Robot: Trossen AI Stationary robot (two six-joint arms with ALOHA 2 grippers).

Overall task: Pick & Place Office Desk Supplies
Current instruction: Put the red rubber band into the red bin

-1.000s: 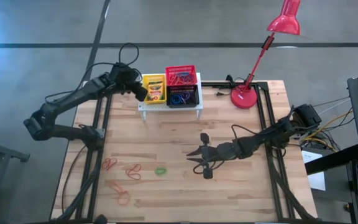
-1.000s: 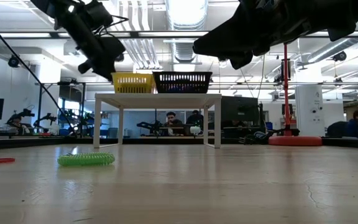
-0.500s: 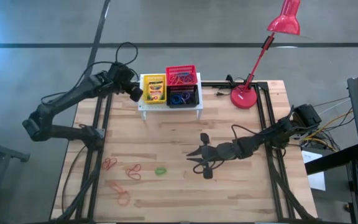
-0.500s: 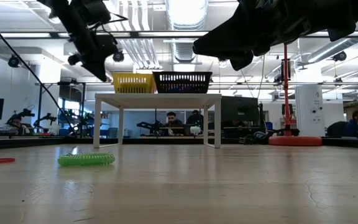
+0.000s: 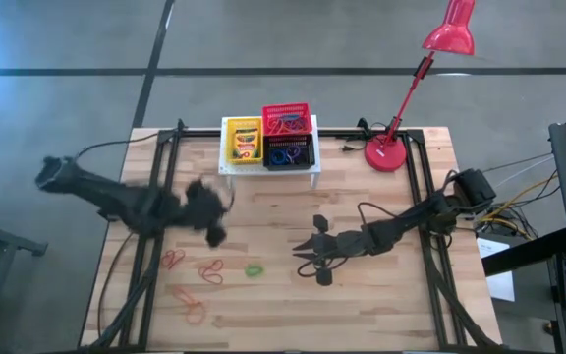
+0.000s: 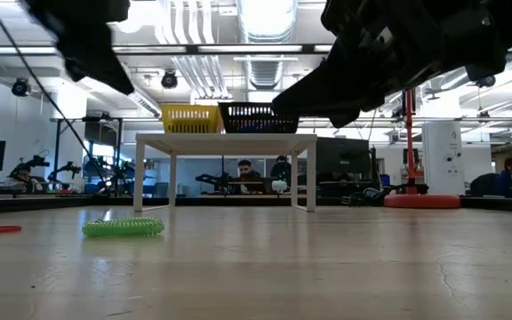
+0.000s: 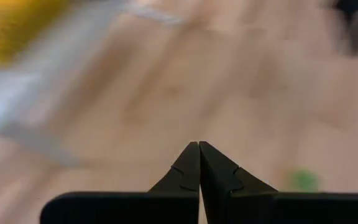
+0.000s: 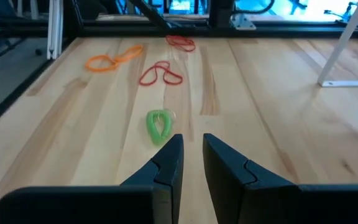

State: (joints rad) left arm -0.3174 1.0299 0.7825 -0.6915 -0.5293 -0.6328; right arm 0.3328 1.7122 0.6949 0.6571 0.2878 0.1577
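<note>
My left gripper [image 5: 210,218] is shut and holds nothing [image 7: 199,145]. It hovers, blurred, over the table's left half, between the white stand [image 5: 226,169] and the loose loops. My right gripper [image 5: 303,252] points toward the table's left edge. Its fingers stand slightly open [image 8: 191,140] just short of the green elastic loop [image 8: 159,125] [image 5: 254,268], which lies flat on the wood. Two red loops [image 5: 173,259] [image 5: 210,270] and an orange one [image 5: 193,313] lie farther left. On the stand sit a yellow basket [image 5: 243,141] with crayon boxes, a red basket [image 5: 286,120] and a black basket [image 5: 289,153].
A red desk lamp [image 5: 391,152] stands at the far right, its head reaching past the table's far edge. Black frame rails [image 5: 155,246] [image 5: 425,256] run along both sides of the table. Bare wood lies between the stand and the loops.
My left gripper has swung fast from the yellow basket on the stand toward the table's near edge and its middle, sinking a little and turning as it went; it stays shut. My right gripper has sunk slightly toward the table near the green loop.
</note>
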